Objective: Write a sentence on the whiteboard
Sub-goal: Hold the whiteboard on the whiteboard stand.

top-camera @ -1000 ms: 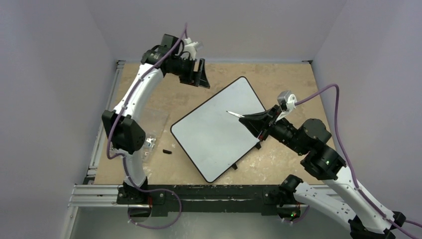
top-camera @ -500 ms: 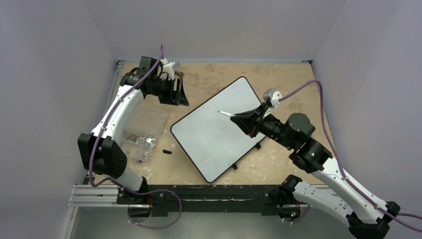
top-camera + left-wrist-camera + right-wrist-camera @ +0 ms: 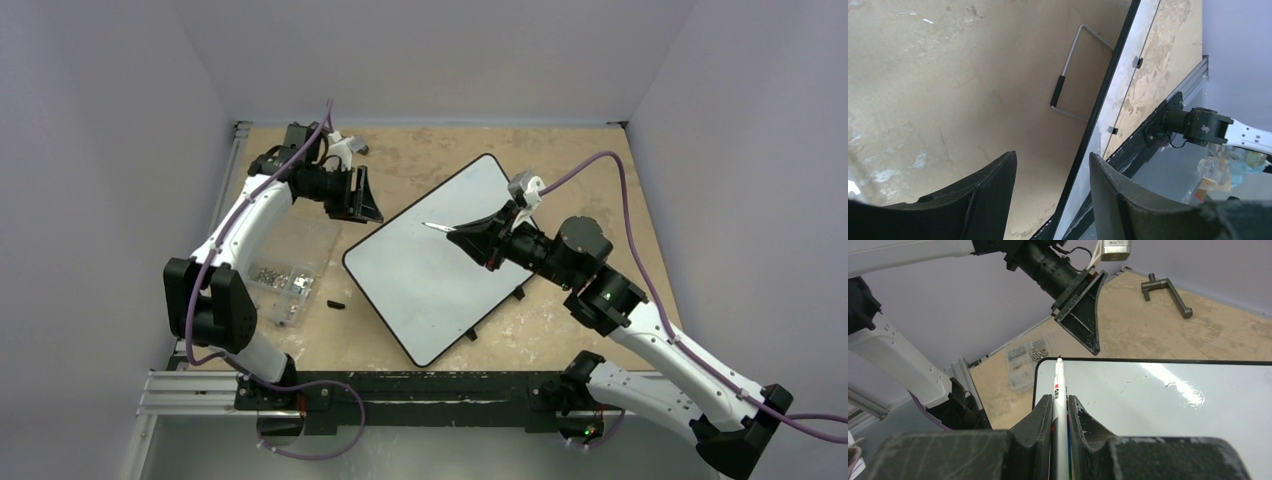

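Note:
The whiteboard point(image 3: 430, 275) lies tilted on the table, its white face blank, with no sentence in view on it. My right gripper point(image 3: 462, 232) is shut on a white marker point(image 3: 1058, 385). The marker's tip point(image 3: 426, 224) points left over the board's upper middle; whether it touches the surface I cannot tell. My left gripper point(image 3: 372, 210) hovers just off the board's upper-left edge. It is open with nothing between its fingers. In the left wrist view the left gripper point(image 3: 1052, 156) frames the whiteboard's black rim point(image 3: 1108, 90).
A clear plastic box of screws point(image 3: 285, 272) sits left of the board, with a small black cap point(image 3: 336, 303) beside it. A grey crank handle point(image 3: 1168, 290) lies near the back wall. The arms' black base rail point(image 3: 420, 390) runs along the near edge.
My left arm has swung down and toward the board's upper-left edge, its jaws narrowing. My right gripper has carried the marker leftward across the board.

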Controlling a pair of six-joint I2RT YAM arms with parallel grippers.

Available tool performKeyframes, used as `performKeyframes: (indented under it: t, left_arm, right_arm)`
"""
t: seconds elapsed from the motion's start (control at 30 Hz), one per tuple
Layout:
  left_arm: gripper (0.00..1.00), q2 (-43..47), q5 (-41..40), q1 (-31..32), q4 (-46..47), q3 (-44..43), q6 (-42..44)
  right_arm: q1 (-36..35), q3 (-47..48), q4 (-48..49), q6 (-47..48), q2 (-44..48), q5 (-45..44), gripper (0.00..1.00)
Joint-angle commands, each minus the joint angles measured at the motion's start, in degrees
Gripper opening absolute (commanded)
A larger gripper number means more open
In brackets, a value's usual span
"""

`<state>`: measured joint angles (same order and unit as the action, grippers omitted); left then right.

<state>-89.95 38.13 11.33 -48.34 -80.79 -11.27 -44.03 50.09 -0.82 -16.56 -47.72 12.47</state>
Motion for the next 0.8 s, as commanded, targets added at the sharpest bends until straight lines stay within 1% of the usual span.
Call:
performKeyframes:
  t: [0.0, 0.17, 0.43, 0.63, 0.77]
  left_arm:
    - [0.53, -2.21, 6.98, 0.07, 1.95, -1.47, 1.03]
    - [0.47, -4.3, 9.44, 0.46, 1.86, -1.66, 1.29]
    - [0.45, -6.6, 10.4, 3.02, 0.44, -2.87, 2.71]
    - [0.36, -7.81, 13.45, 4.12, 0.48, -3.58, 3.12]
    - [0.31, -8.62, 13.9, 5.21, -0.27, -4.51, 3.98]
  right_arm:
    - [-0.04, -1.01, 4.2, 0.62, 0.63, 2.36, 0.0]
    - [-0.13, -1.71, 3.8, 1.29, 1.85, 3.25, 0.0]
    - [-0.09, -2.77, 3.11, 1.43, 3.43, 3.68, 0.0]
    - [-0.09, -3.36, 2.93, 1.35, 3.95, 4.13, 0.0]
    - [-0.09, -3.68, 3.04, 1.65, 3.9, 5.13, 0.0]
